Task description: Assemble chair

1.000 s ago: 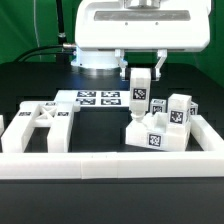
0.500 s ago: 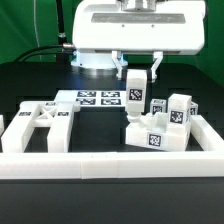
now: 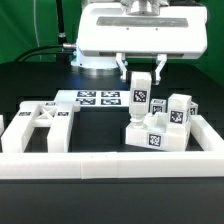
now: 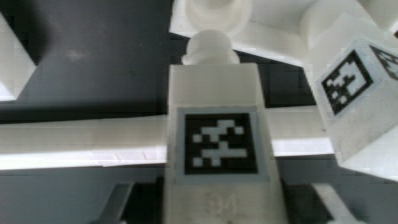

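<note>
One gripper [image 3: 141, 72] hangs from the arm in the exterior view. Its fingers are drawn in narrow on one upright tagged post [image 3: 140, 95]. The post hangs directly over one tagged block [image 3: 152, 135] toward that view's right; whether they touch is unclear. One cross-braced side [image 3: 40, 118] lies at that view's left, with one marker board [image 3: 98, 97] behind it and one long rail [image 3: 110, 160] in front. Beside the block stands a cluster of tagged pieces [image 3: 180, 110], at least two.

In the wrist view, the post [image 4: 222, 130] fills the middle, and its one rounded peg [image 4: 210, 45] points away from the camera. One tagged piece [image 4: 365, 80] shows beside it. To seat the post well, I judge it should be kept plumb with the peg lined up over its socket, which is visible. It should then be lowered slowly and let go only once it is fully seated.
</note>
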